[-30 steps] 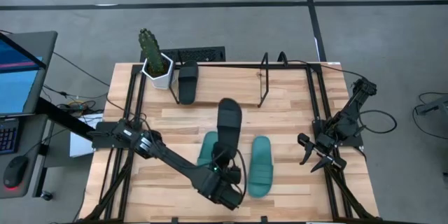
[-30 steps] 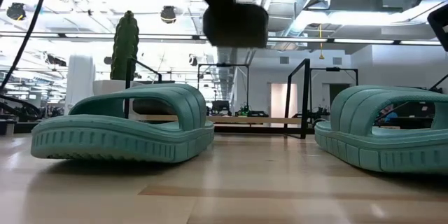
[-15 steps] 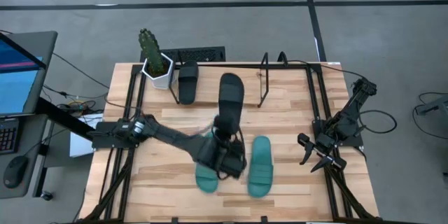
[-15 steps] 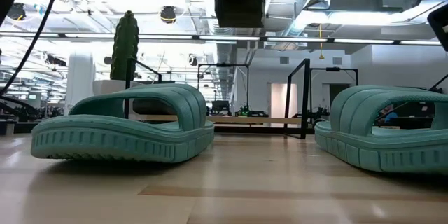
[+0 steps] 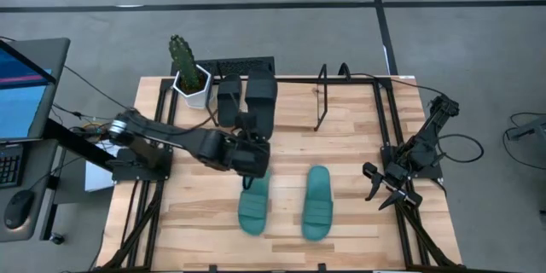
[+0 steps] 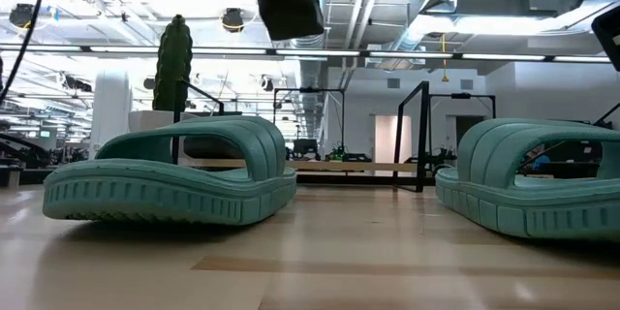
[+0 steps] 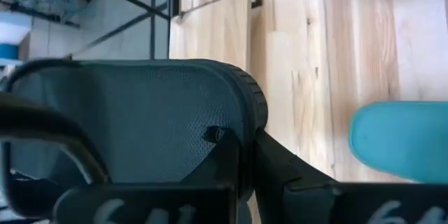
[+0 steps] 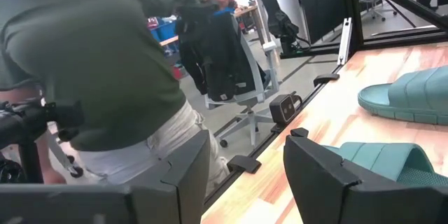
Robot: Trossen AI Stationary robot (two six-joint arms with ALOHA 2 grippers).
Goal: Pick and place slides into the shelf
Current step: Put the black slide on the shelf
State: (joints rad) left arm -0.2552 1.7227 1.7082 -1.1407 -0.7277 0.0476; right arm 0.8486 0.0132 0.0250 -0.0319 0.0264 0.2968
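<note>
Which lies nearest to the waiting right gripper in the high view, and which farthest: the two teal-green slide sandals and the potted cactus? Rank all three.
From the right gripper:
1. Teal-green slide sandal nearer the table's right side.
2. Teal-green slide sandal near the table's middle, partly under the left arm.
3. Potted cactus at the far left corner.

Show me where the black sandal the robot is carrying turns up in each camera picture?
High view: carried black slide, upper middle, beside the cactus pot.
Low view: dark shape at top, right of the cactus.
Left wrist view: fills the left.
Right wrist view: not in it.
Shared landmark: teal slides.
</note>
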